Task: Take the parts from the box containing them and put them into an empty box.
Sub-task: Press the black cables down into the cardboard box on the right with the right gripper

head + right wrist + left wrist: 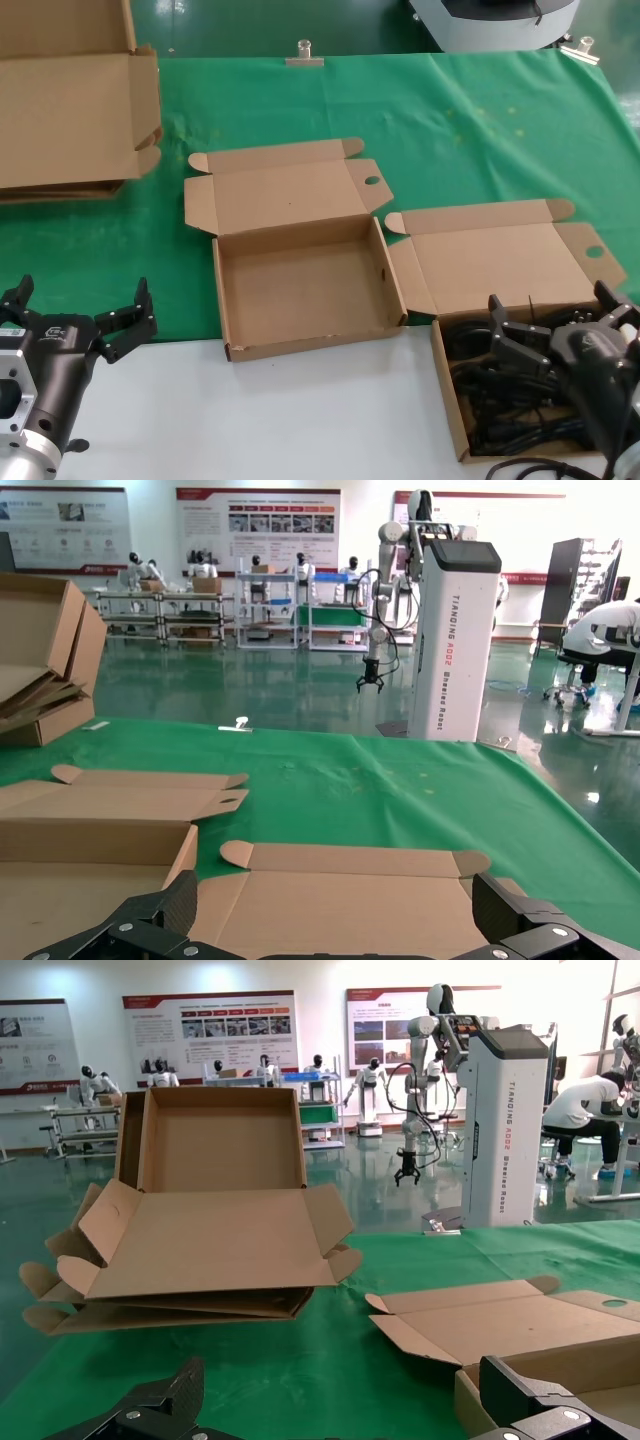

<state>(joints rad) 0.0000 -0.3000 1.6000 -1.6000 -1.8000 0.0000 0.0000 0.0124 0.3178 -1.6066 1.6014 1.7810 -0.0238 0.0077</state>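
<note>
The empty box (300,285) lies open in the middle of the green cloth, its lid folded back. The box containing them (447,385) sits at the right front, lid (500,255) folded back, with the black coiled cords (490,395) inside. My right gripper (550,305) is open just above the cords, holding nothing; its wrist view shows the gripper (335,920) facing that lid (340,900), with the cords hidden. My left gripper (80,300) is open and empty at the front left, beside the empty box; its wrist view shows the gripper (340,1400) next to that box's wall (470,1405).
Open cardboard boxes (70,110) are stacked at the back left and also show in the left wrist view (200,1240). A metal clip (303,55) sits at the cloth's far edge. The white table top (300,420) runs along the front. A cord end (530,466) lies outside the right box.
</note>
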